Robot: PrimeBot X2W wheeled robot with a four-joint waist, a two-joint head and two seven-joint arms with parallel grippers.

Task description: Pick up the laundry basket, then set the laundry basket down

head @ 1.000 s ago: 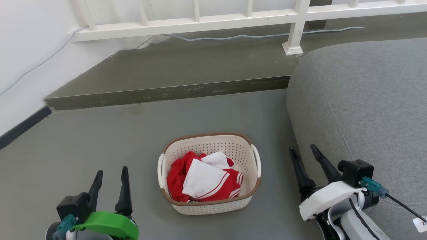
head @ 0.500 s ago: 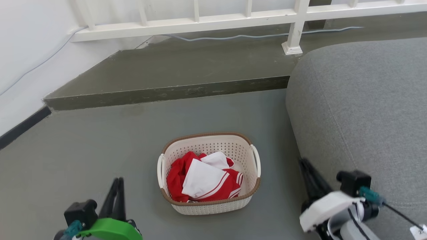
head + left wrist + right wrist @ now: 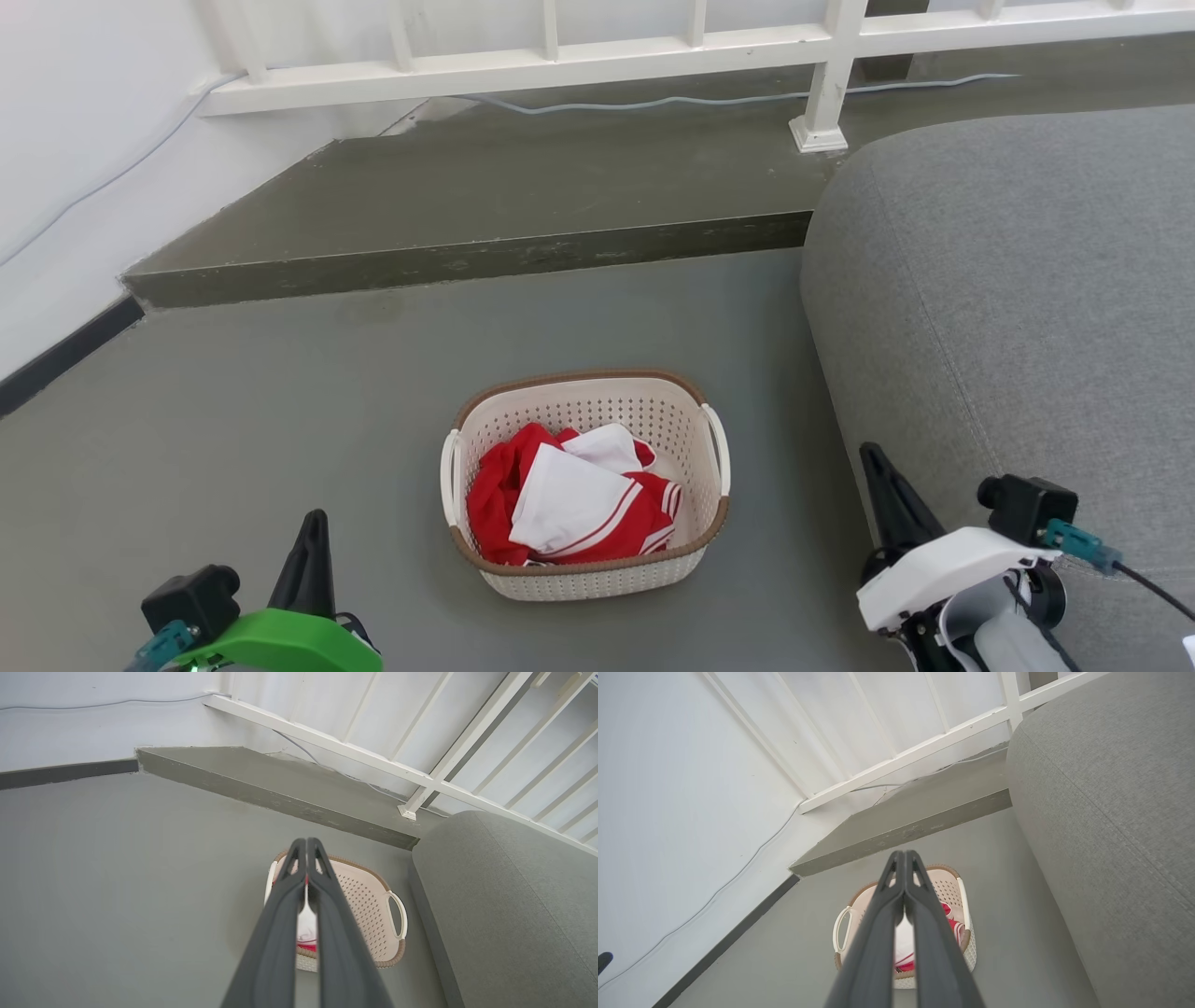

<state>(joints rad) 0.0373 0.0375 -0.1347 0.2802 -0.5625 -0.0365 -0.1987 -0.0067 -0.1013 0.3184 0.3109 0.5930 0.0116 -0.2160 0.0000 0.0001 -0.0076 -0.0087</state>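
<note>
The laundry basket stands on the grey floor, cream-white and perforated, with a brown rim and white side loop handles. Red and white clothes lie inside it. My left gripper is shut and empty at the lower left, well clear of the basket's left handle. My right gripper is shut and empty at the lower right, beside the sofa. In the left wrist view my left gripper points over the basket. In the right wrist view my right gripper overlaps the basket.
A grey sofa rises right of the basket, close to my right arm. A raised concrete step runs behind the basket, with a white railing and a cable beyond. A white wall closes the left side.
Both grippers went from open to shut and dropped lower in the head view. The basket has stayed where it was.
</note>
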